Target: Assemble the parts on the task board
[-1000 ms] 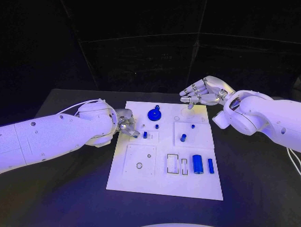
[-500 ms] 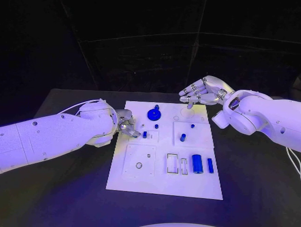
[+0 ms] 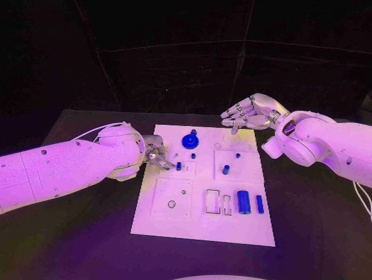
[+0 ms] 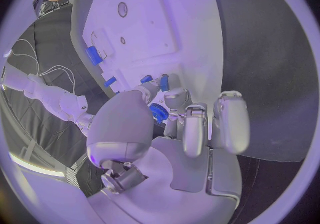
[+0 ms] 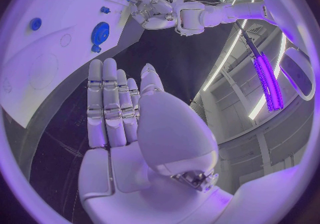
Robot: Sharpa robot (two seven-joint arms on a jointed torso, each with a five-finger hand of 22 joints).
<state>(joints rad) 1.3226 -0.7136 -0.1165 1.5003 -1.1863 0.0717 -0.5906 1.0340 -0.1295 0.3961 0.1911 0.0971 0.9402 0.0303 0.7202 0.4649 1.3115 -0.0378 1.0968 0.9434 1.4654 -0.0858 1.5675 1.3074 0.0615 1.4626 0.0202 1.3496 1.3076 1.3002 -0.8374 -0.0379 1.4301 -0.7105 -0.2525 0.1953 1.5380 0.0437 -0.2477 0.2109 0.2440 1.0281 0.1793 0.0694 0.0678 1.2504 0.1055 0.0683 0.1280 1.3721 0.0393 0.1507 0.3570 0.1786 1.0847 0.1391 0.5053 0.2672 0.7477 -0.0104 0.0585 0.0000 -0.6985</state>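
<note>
Left hand (image 3: 158,156) reaches fingers nearly closed, holding nothing, for the small blue peg (image 3: 179,166) at the task board's (image 3: 204,224) left edge, needing a clean pinch next, while the right hand (image 3: 246,115) hovers empty, fingers loosely curved, over the far-right corner.

Head looks down; wrists (fisheye) share task board (image 3: 204,192).

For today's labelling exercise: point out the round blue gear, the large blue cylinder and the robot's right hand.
round blue gear (image 3: 190,140), head view, on its flat face.
large blue cylinder (image 3: 244,202), head view, mid-length on its side.
right hand (image 3: 247,114), head view, on the middle of the hand.
</note>
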